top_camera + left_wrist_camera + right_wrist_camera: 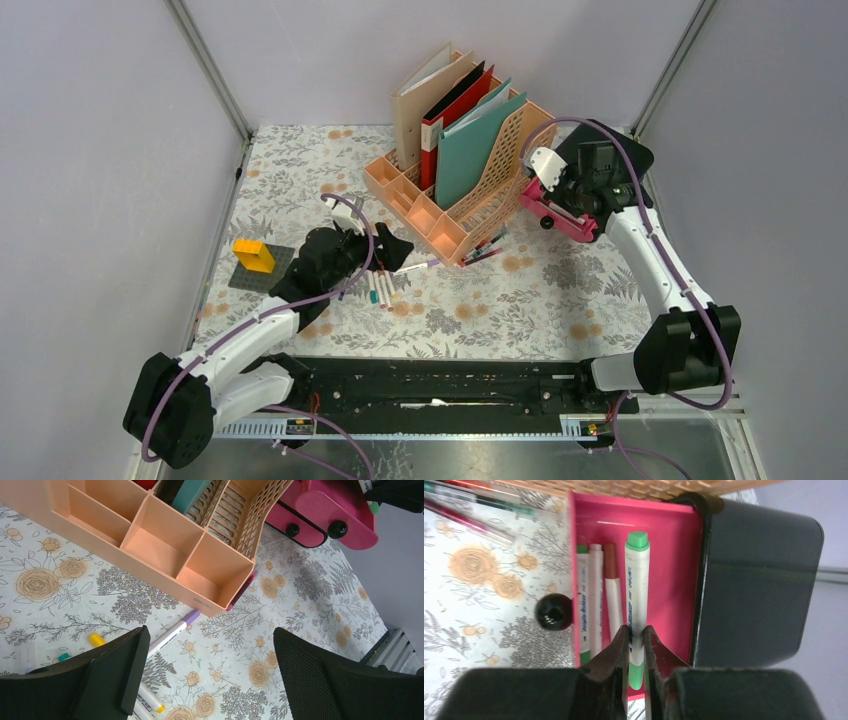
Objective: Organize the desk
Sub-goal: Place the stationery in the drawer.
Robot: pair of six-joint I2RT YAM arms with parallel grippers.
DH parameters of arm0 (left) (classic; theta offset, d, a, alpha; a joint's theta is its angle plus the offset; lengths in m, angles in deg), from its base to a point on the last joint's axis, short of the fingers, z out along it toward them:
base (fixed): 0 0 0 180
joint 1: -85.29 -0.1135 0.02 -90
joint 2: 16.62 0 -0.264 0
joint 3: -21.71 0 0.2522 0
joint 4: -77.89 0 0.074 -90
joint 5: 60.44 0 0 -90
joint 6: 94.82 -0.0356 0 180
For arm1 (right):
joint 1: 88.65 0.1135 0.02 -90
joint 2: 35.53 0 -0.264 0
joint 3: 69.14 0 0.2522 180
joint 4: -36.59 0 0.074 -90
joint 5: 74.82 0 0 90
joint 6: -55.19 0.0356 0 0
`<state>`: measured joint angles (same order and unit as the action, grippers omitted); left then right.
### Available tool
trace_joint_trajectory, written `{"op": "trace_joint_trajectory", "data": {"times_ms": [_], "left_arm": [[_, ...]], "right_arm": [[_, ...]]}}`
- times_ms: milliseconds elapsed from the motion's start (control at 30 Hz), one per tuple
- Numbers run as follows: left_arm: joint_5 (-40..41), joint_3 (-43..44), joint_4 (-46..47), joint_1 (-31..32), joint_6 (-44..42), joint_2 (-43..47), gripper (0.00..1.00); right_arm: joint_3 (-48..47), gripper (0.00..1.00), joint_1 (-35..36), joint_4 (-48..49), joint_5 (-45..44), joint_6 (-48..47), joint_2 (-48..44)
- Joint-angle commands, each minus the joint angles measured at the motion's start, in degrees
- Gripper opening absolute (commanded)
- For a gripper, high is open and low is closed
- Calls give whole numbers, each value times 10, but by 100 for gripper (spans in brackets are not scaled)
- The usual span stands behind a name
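pinching a green-capped marker (637, 590) in the pink tray (674, 555) near the desk's (520, 300) far right corner, the right gripper (636, 632) is clamped; the left gripper (210, 645) gapes wide over loose markers (172, 632) mid-desk. the desk spreads beneath both arms.

Peach file rack (505, 165) holds upright folders (478, 145); pens (487, 247) lie against its right corner, a purple-capped marker (176, 629) and other markers just in front. Pink tray (674, 555) beside the rack has three markers side by side, incl. a green-capped marker (636, 590). Yellow block (253, 255) sits on grey baseplate (252, 282), well left of the rack.
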<state>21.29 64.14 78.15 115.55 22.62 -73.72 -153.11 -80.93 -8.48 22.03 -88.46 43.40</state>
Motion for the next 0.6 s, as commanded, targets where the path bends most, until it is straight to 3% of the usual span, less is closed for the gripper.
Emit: {"op": "trace_joint_trajectory", "data": {"times_ms": [0, 100, 233, 367, 567], "left_arm": [[-1, -2, 27, -10, 15, 7, 99], [-12, -2, 27, -14, 20, 2, 99], [-25, -4, 28, -16, 23, 4, 99], [-41, -6, 30, -17, 25, 9, 99], [-67, -6, 30, -17, 34, 9, 99]], "right_arm": [[19, 18, -6, 77, -79, 6, 8], [29, 35, -7, 100, -116, 10, 12], [32, 56, -7, 100, -92, 34, -4], [31, 64, -7, 80, -33, 65, -33], [4, 71, -7, -4, 135, 116, -47]]}}
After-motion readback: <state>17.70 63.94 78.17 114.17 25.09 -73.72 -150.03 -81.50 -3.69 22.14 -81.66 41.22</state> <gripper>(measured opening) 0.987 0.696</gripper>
